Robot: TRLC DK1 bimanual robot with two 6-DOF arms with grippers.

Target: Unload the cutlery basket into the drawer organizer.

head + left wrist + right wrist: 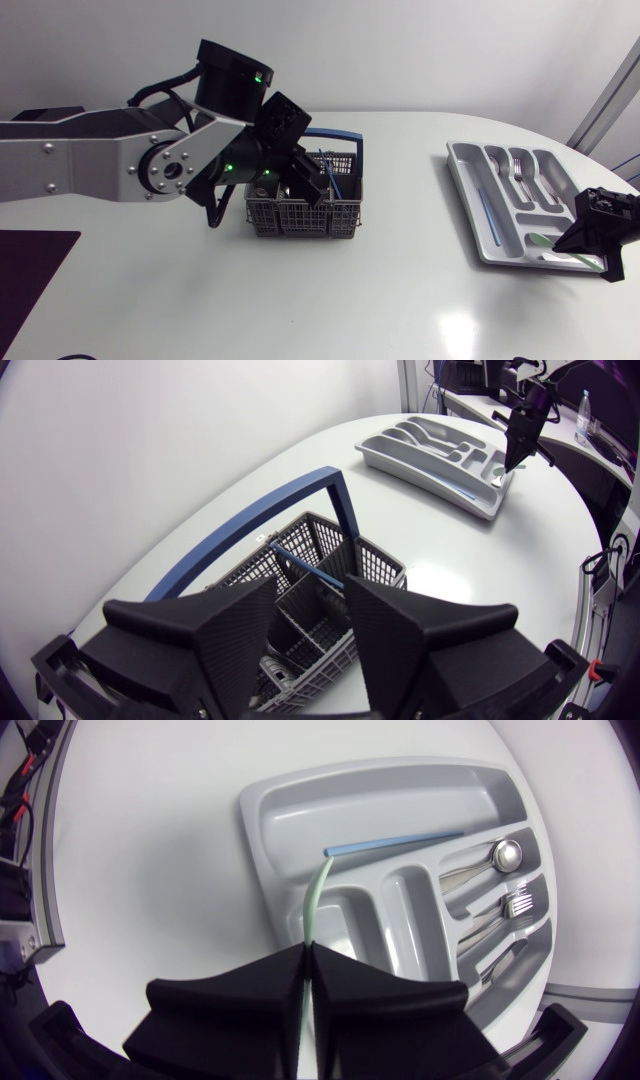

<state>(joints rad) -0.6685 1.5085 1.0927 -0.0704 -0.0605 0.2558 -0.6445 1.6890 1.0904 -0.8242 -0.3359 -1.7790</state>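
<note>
The white table (300, 300) carries everything. The left arm (100, 155) comes in from the side and stretches to the middle. Its gripper (310, 600) hangs just above the cutlery basket (300, 218). The two wedge fingers (215, 635) stand apart with nothing pinched between them.

The grey drawer organizer (457, 165) lies well apart from the basket, on the right arm's side of the table. The basket is a grey wire box with inner dividers and a blue handle (230, 535) arched over it. A thin blue stick (305, 565) leans across one of its compartments, below the gap of the left gripper's fingers.

The right gripper (307, 955) sits over the near corner of the organizer, its fingers pressed together on a slim pale green spoon. The green spoon runs from the fingertips out over the organizer. Its far end reaches close to the end of a second blue stick (400, 843), which lies along the long compartment. In the shorter compartments beside it lie a spoon (500, 853) and a fork (512, 904), each in its own slot.
</note>
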